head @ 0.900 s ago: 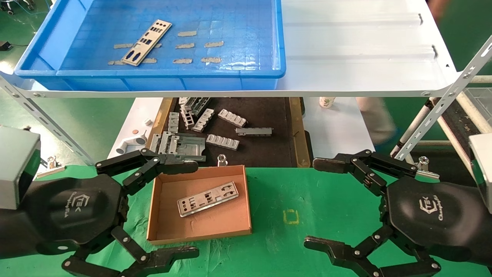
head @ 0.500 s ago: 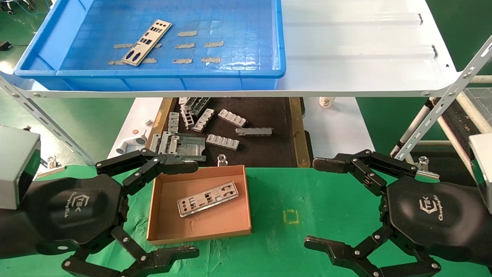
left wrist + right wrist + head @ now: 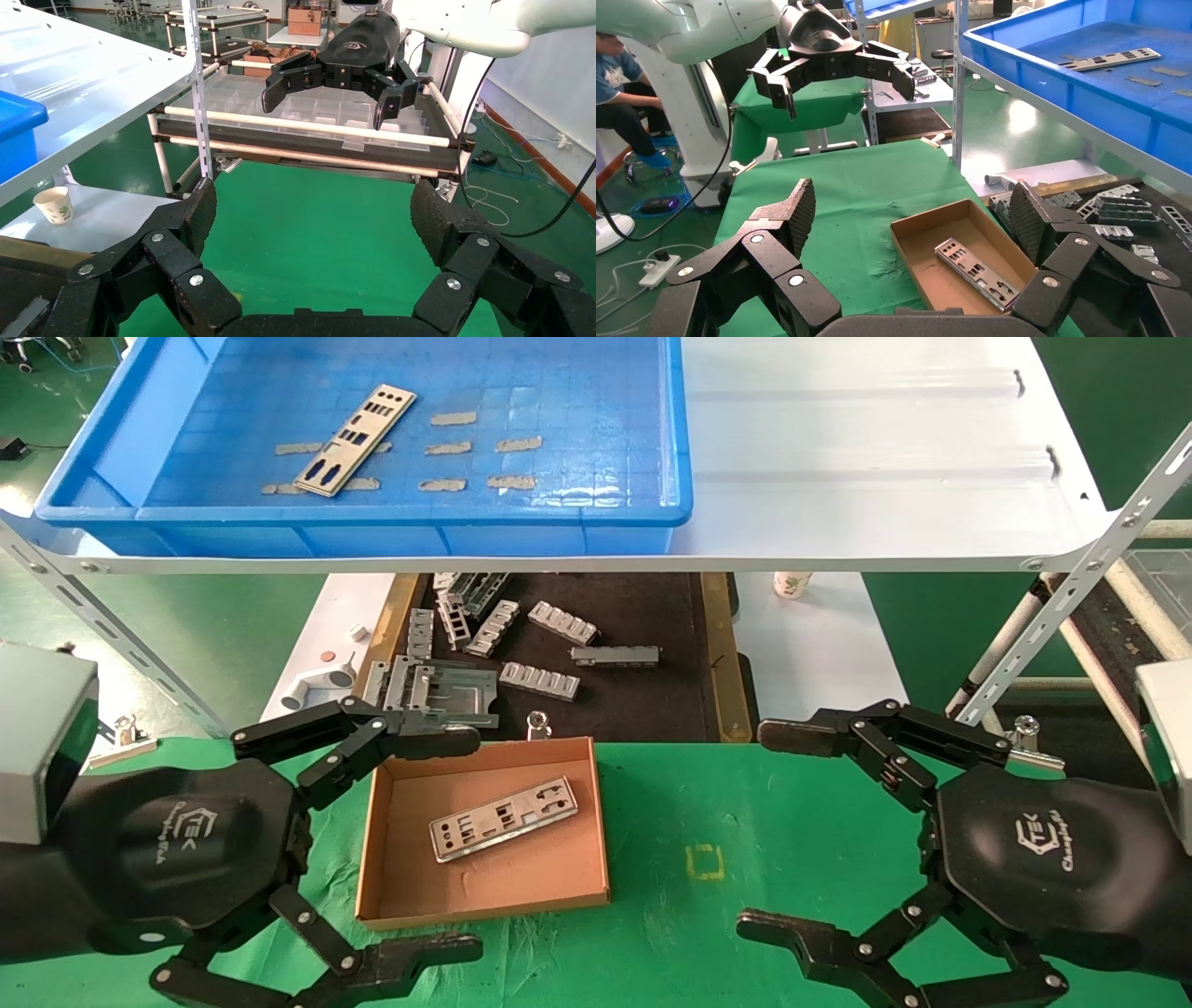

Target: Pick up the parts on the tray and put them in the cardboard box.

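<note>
Currently one thin silver punched metal plate (image 3: 503, 819) already lies in the small shallow brown cardboard box (image 3: 483, 896) on the green-covered desk (image 3: 745, 803), and a second silver plate (image 3: 356, 439) lies in the large blue plastic tray (image 3: 596, 514) on the white shelf (image 3: 866, 449). Both the left gripper (image 3: 372, 845) and right gripper (image 3: 819, 831) hover high over the desk, fingers spread wide and empty, well apart from that plate. Fetching it likely calls for a raised forward reach, probably by the left.
</note>
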